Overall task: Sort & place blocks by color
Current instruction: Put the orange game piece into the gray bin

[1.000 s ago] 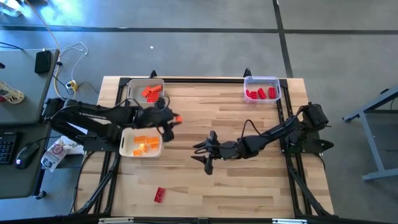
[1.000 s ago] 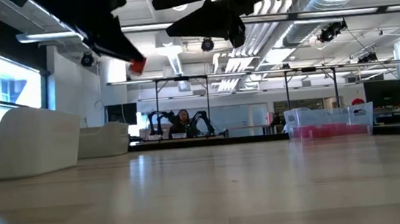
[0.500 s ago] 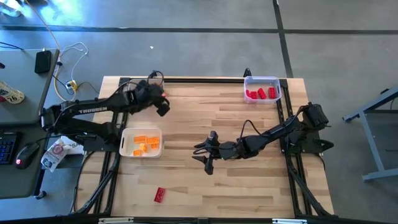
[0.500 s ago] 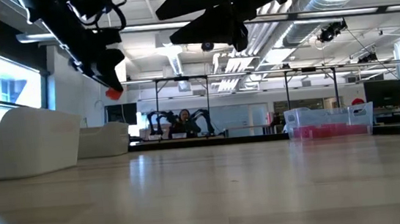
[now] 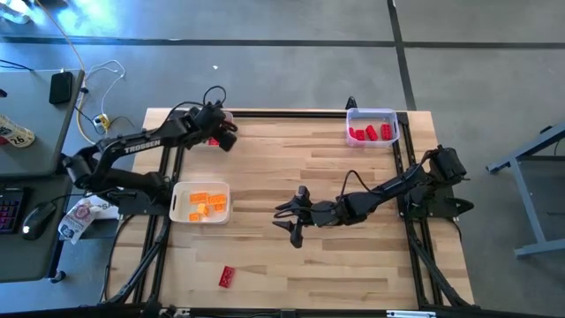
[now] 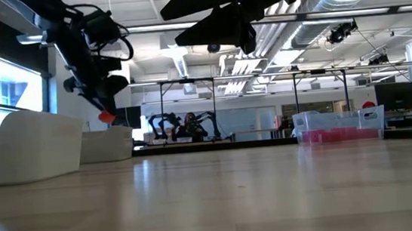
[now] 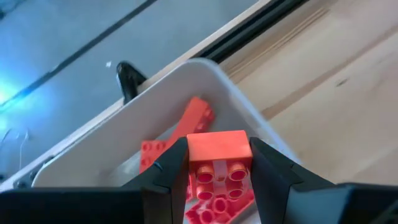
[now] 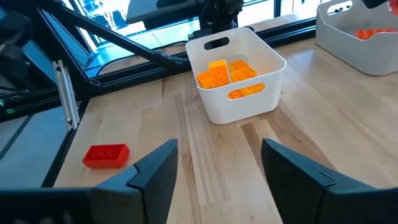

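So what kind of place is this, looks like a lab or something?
Probably a robotics lab or workshop: exposed ceiling ducts overhead, another pair of robot arms at a far bench, and a desk with a keyboard and mouse beside the wooden table.

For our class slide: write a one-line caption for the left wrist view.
Left gripper holds a red block over the white tray of red blocks.

The surface [image 5: 335, 265] is pale striped wood. Orange blocks [image 8: 227, 71] fill a white tray [image 8: 239, 106]; red blocks [image 5: 369, 133] sit in a clear tray [image 5: 371, 113]. One red block [image 5: 227, 276] lies loose. Both arms are black.
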You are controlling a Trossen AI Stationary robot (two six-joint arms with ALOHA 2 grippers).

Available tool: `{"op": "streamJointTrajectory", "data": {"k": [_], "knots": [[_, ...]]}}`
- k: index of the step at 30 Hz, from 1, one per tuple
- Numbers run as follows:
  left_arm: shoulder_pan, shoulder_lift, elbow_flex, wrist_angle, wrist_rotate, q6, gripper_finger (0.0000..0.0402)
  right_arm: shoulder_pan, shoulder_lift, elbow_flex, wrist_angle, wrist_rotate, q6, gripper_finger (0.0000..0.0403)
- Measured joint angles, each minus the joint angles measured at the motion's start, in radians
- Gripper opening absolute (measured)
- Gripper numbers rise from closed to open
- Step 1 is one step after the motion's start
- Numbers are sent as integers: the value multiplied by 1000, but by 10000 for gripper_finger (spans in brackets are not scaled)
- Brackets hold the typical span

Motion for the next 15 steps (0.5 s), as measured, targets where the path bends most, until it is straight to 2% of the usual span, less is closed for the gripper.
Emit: {"op": "streamJointTrajectory", "data": {"k": [7, 15], "knots": [[57, 73, 0, 0, 81, 0, 122, 1, 0, 0, -22, -1, -1, 217], [76, 113, 0, 0, 83, -12, 160, 1, 0, 0, -34, -1, -2, 217]]}}
